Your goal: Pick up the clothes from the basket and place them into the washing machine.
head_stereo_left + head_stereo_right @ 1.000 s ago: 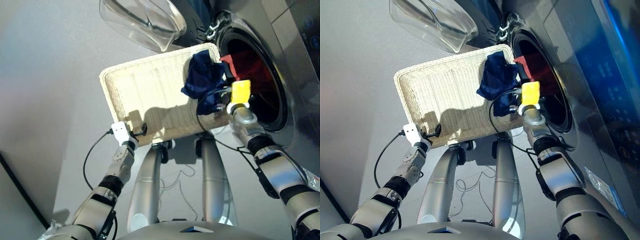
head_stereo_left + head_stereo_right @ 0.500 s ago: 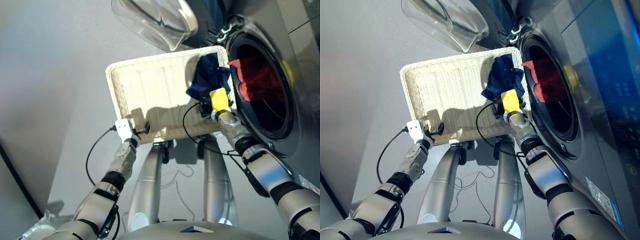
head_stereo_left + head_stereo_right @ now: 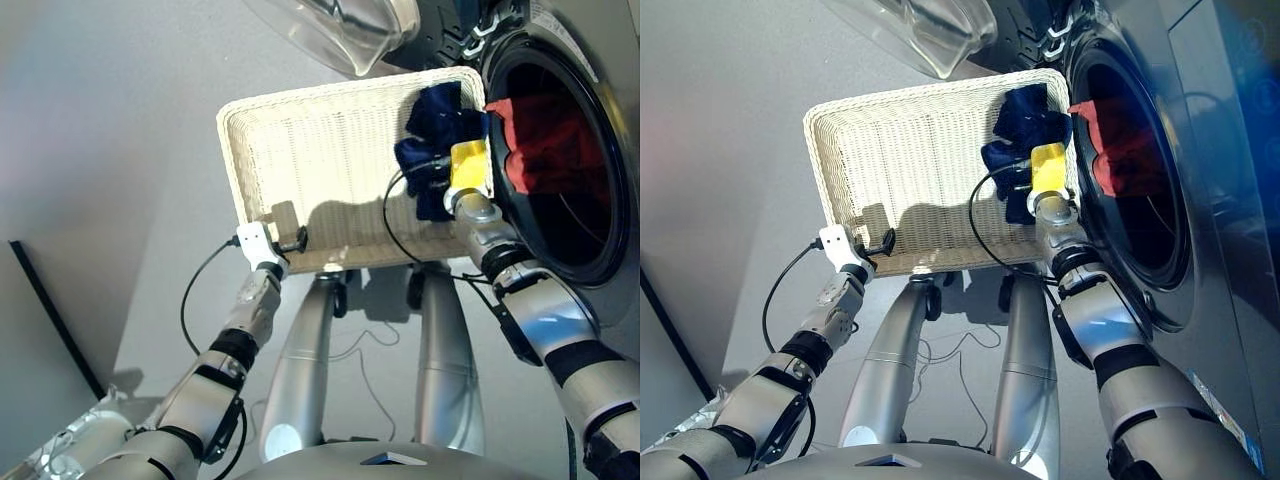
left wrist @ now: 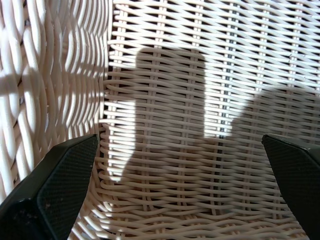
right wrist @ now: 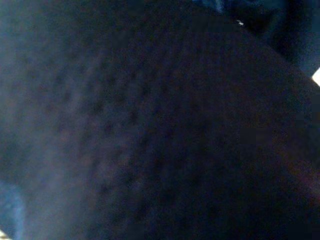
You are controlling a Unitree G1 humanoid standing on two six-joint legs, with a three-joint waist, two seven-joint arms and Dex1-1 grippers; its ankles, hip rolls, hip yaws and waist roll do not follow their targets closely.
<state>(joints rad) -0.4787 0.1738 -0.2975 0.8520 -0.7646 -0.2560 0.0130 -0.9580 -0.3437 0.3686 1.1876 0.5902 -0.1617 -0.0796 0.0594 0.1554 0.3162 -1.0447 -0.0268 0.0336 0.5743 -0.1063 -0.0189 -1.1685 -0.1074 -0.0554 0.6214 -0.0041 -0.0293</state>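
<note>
The cream-white basket (image 3: pixel 320 160) stands in front of the washing machine (image 3: pixel 612 45), its right end against the open drum mouth. The navy garment (image 3: pixel 438 115) lies bunched at the basket's right end. My right gripper (image 3: pixel 435 190) is pressed into it, and navy cloth (image 5: pixel 160 120) fills the right wrist view. A red-orange garment (image 3: pixel 545 150) lies inside the drum. No black garment shows. At the basket's near left rim my left gripper (image 3: pixel 297 240) stands open over bare weave (image 4: pixel 200 75), holding nothing.
The clear-glass door (image 3: pixel 345 25) hangs open above the basket's far side. Black cables (image 3: pixel 195 300) loop from both wrists. A dark strip (image 3: pixel 50 320) runs along the grey floor at the left.
The whole view has shifted slightly, with the drum now a little further right. My right gripper stays buried in the navy garment, which is now more bunched. The left gripper keeps its place at the basket's near rim.
</note>
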